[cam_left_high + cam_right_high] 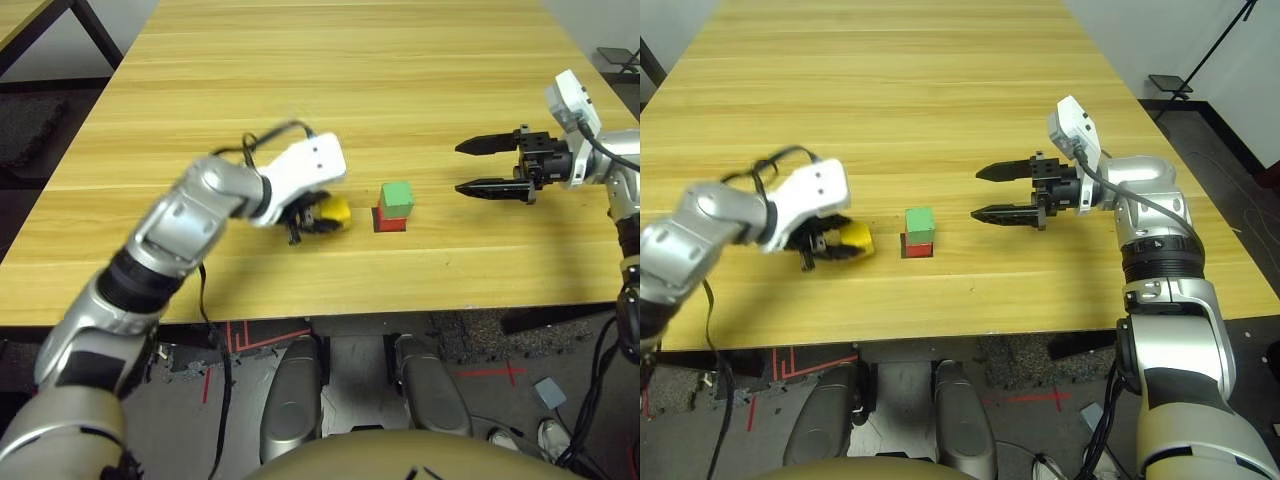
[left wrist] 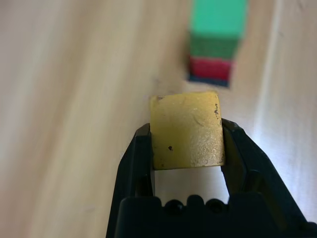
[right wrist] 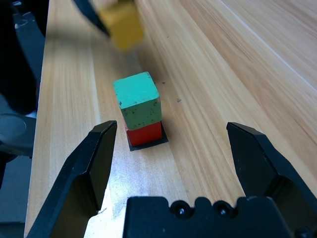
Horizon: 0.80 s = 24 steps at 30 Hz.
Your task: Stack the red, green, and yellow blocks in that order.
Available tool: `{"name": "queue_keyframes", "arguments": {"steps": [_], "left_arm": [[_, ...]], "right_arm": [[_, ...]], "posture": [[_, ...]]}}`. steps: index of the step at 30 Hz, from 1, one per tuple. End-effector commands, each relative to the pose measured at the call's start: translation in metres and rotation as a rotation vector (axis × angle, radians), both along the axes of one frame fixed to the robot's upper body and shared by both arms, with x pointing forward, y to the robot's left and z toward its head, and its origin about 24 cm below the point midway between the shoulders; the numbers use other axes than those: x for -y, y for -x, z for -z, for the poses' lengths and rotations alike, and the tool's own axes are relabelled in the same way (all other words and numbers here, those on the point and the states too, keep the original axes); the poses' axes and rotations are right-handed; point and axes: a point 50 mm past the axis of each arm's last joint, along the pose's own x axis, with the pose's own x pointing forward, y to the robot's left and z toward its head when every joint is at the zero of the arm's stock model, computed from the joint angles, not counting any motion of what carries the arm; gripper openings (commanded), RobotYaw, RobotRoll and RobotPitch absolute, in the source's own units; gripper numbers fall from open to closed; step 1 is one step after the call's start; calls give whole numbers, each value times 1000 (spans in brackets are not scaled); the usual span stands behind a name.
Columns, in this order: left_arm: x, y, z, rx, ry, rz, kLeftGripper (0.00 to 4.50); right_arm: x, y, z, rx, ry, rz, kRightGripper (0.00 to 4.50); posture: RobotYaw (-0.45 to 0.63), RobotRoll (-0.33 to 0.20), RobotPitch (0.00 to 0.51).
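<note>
Left hand (image 1: 312, 222), lower centre-left of the head view, was closed on the yellow block (image 2: 187, 130): in the left wrist view one black finger pressed each side of the cube. Block looked clear of the worktop (image 1: 420, 90), though the head view didn't settle that.

Green block (image 1: 397, 198) sat on the red block (image 1: 390, 222), just right of the left hand, near frame centre. Red block rested on a flat black square patch (image 3: 148, 144). Green cube sat slightly twisted against the red one, not flush on all edges.

Right hand (image 1: 492, 166), right side of the frame, pointed across at the stack with fingers spread wide and nothing between them. It stood apart from the stack, touching nothing.

Progress, as judged: two of three layers done, red at the base, green on it. Third block gripped, not yet placed. Left to do: carry yellow over the green top, set it down square, release, back off.

Risk, as judged: stack was narrow and the green cube already sat askew, so a sideways nudge on approach or on release could tip it.
</note>
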Motion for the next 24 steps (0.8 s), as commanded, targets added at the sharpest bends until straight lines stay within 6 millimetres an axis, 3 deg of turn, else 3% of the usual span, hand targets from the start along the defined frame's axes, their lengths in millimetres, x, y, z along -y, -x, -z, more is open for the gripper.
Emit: {"name": "queue_keyframes", "arguments": {"steps": [1,15,18,24], "left_arm": [[9,4,-10,-53,23,19,1953],[61,-6,-29,-85,16,121,1953],[77,-12,-24,-88,13,154,1953],[88,-17,-16,-108,12,175,1953]], "right_arm": [[1,0,0,7,1,1,4500],[10,5,8,-18,18,7,4500],[13,7,9,-21,19,15,4500],[15,10,10,-26,16,27,4500]], "posture": [[203,13,116],[177,49,116],[164,53,122],[139,53,135]]}}
